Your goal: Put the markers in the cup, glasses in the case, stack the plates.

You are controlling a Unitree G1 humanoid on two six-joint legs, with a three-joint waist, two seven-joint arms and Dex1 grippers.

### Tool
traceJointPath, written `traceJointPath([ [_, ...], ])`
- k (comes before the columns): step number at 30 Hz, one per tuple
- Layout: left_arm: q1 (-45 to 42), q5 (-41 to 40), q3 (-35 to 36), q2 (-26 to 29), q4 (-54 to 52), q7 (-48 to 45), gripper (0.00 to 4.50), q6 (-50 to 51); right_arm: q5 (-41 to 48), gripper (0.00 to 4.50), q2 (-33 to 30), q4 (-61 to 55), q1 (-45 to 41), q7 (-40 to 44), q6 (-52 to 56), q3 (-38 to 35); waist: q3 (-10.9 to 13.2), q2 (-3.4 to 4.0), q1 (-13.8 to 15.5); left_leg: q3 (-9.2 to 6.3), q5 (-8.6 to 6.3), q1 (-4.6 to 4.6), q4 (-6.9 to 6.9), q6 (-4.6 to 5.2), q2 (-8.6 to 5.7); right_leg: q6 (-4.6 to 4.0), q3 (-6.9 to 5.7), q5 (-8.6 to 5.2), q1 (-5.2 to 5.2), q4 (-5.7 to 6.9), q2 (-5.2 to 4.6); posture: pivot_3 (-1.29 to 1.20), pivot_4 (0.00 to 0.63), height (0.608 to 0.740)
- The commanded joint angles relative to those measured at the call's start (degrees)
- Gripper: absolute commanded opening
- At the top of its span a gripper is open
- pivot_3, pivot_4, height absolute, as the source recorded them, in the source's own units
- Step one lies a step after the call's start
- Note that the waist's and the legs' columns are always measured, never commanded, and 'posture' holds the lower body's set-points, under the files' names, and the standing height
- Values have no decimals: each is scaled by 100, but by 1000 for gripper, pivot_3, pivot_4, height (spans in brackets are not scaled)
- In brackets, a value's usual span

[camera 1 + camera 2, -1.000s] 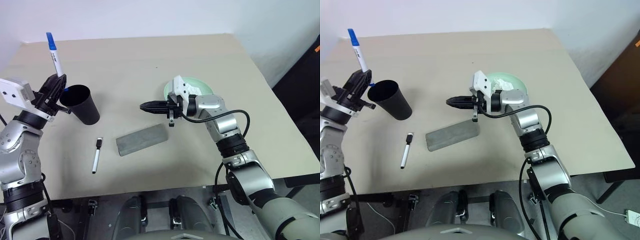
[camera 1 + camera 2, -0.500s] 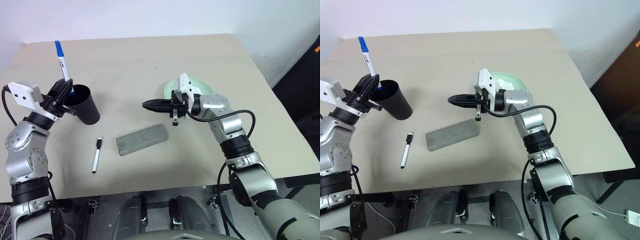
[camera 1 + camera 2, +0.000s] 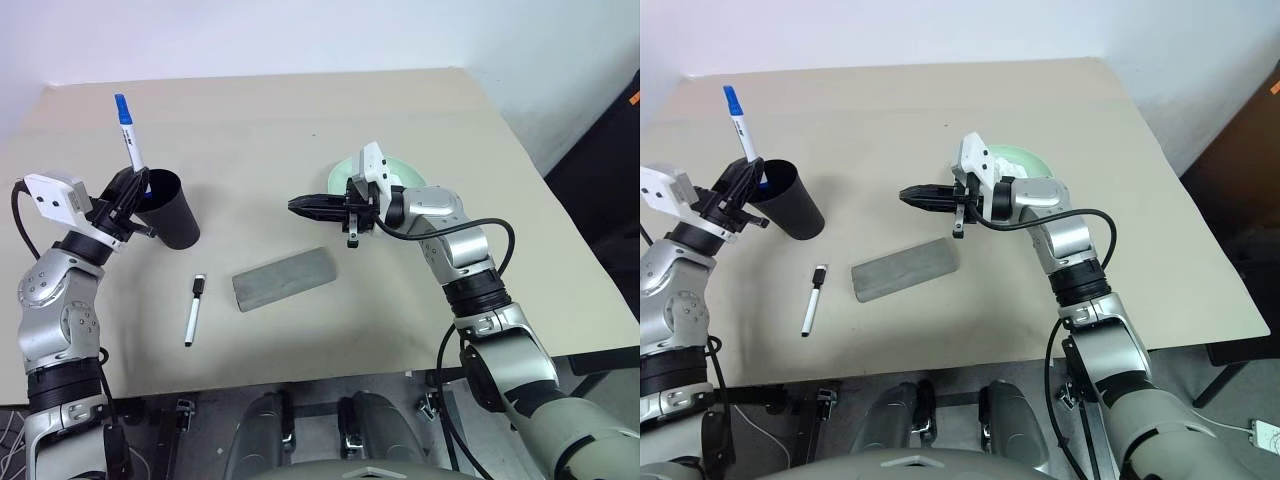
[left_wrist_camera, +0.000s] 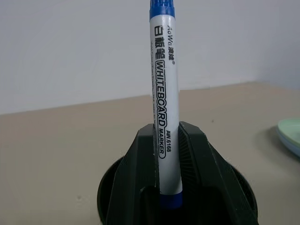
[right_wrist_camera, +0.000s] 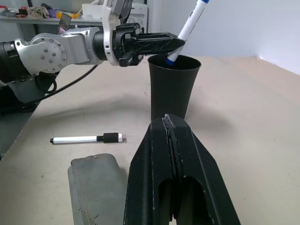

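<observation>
The left fingers (image 4: pixel 192 154) are clamped on a blue-capped whiteboard marker (image 4: pixel 165 93), held nearly upright with its lower end just inside the rim of the black cup (image 3: pixel 170 210) near the worktop's (image 3: pixel 300 110) left edge. The right fingers (image 5: pixel 169 140) are pressed together, empty, above the grey case (image 3: pixel 283 279). A black-capped marker (image 3: pixel 192 311) lies beside the case; a mint plate (image 3: pixel 1025 163) sits behind the right arm.

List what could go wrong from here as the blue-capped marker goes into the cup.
1. The left tool holds the blue-capped marker tilted, its lower end just at the rim of the cup; released now, it might catch the rim and fall outside.
2. The tool sits close against the rim, so pushing lower could tip the cup.
3. The black-capped marker lies nearby; a toppled cup might knock it.
</observation>
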Motion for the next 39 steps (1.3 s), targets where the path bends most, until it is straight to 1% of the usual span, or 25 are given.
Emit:
traceJointPath([
  [1,-63,26,30,36,-92,20,278,-128,-8,0,-32,-137,-32,-12,-134,-39,0,0,2,0,0,0,0,0,0,0,0,0,0,0,0,0,150,715],
  [22,-62,60,53,78,-62,63,278,-95,-81,0,-5,-31,-41,-26,-269,-7,0,0,0,0,0,0,0,0,0,1,0,0,0,0,0,0,150,715],
  [24,-60,55,58,83,-59,63,1004,-86,-85,0,10,-30,-40,-20,-280,-8,0,0,0,0,0,0,0,0,0,1,0,0,0,0,0,0,150,715],
  [26,-61,84,49,98,-42,66,1554,-101,-95,0,24,-18,-43,-18,-291,-12,0,0,0,0,0,0,0,0,0,1,0,0,0,0,0,0,150,715],
  [32,-93,97,58,99,-11,69,3627,-113,-124,0,48,32,-61,-21,-329,-14,0,0,0,0,1,0,1,0,0,1,0,0,0,0,1,0,150,715],
  [39,-68,58,75,96,-96,84,3627,-63,-101,0,48,4,-26,-15,-350,-17,0,0,-1,0,1,0,1,0,0,1,0,0,0,1,1,0,150,715],
])
